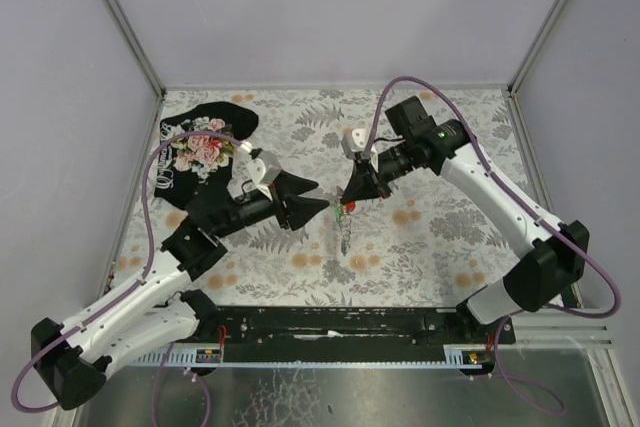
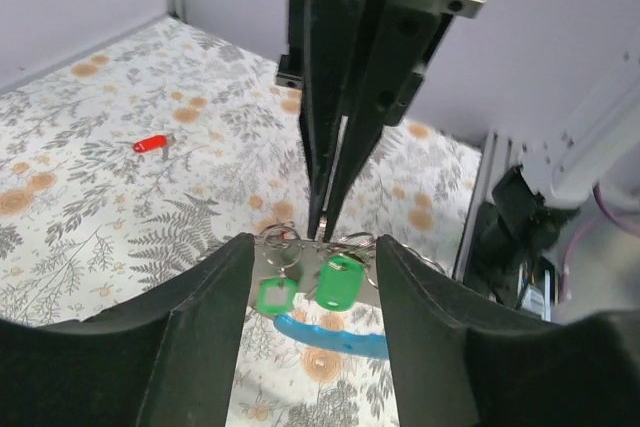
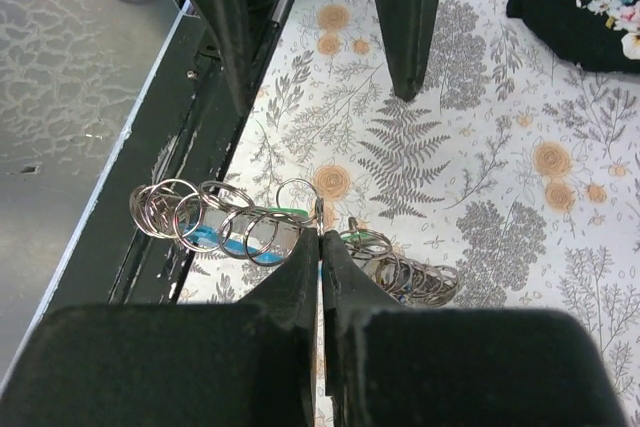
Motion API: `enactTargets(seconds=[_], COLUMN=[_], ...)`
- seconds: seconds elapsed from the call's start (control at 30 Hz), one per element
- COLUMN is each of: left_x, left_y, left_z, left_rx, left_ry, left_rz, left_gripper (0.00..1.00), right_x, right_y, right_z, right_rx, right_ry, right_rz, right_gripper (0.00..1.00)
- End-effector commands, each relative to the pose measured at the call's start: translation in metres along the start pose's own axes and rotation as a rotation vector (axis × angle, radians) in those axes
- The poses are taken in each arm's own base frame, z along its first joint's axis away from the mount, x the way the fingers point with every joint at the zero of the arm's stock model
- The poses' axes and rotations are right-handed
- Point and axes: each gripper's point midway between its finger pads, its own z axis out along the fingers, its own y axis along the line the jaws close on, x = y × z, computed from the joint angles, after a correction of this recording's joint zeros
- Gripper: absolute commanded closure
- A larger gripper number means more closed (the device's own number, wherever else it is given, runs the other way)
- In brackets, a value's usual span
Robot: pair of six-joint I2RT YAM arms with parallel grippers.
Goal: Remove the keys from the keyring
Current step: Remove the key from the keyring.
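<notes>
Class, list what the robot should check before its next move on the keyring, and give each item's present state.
1. Right gripper shut on the keyring: ok.
2. Left gripper open, ready to take a key: ok.
3. Green keys hanging in front of the open fingers: ok.
4. Green keys off the keyring: not ok.
5. Red key lying apart on the table: ok.

Left gripper [image 2: 312,247] spread, right gripper [image 3: 320,235] clamped.
</notes>
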Motion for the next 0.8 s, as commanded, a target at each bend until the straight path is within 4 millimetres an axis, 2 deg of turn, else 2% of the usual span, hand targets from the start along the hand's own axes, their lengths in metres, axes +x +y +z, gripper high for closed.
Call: enactTargets(seconds=[0.0,0.07,0.13,0.3,0.43,0.63,0.77], left_x=[-0.027,-0.027,-0.028,-0.036,-0.043,-0.049,-0.049], left_y=[0.018,0.027,0.032,0.027,0.024,0.026,0.025], left_z=[-0.009,-0.013,-0.015,-0.008,-0.012,-0.013,-0.007], left_rx=[-0.132,-0.185,-0.212,-0.178,-0.155,-0.166,-0.161], left_ry=[-0.243,-0.297,-0.335,-0.362,-0.413,-0.439,-0.414], left_rz=[-0.161,-0.28,-0.378,-0.596,-0.71,-0.79,-0.808], left_gripper=[0.47,0.42,0.42,0.44,0.44,0.46,0.54], right_x=[-0.032,-0.036,-0.041,-0.049,-0.064,-0.07,-0.075], right_y=[-0.003,-0.007,-0.011,-0.023,-0.03,-0.04,-0.047], right_z=[-0.004,-0.006,-0.008,-0.013,-0.018,-0.022,-0.023], right_rx=[-0.039,-0.033,-0.027,-0.012,0.015,0.08,0.133], right_ry=[-0.075,-0.065,-0.054,-0.02,-0.028,-0.014,-0.037], right_rz=[-0.05,-0.061,-0.083,-0.085,-0.094,-0.09,-0.07], right_gripper=[1.0,1.0,1.0,1.0,1.0,1.0,1.0])
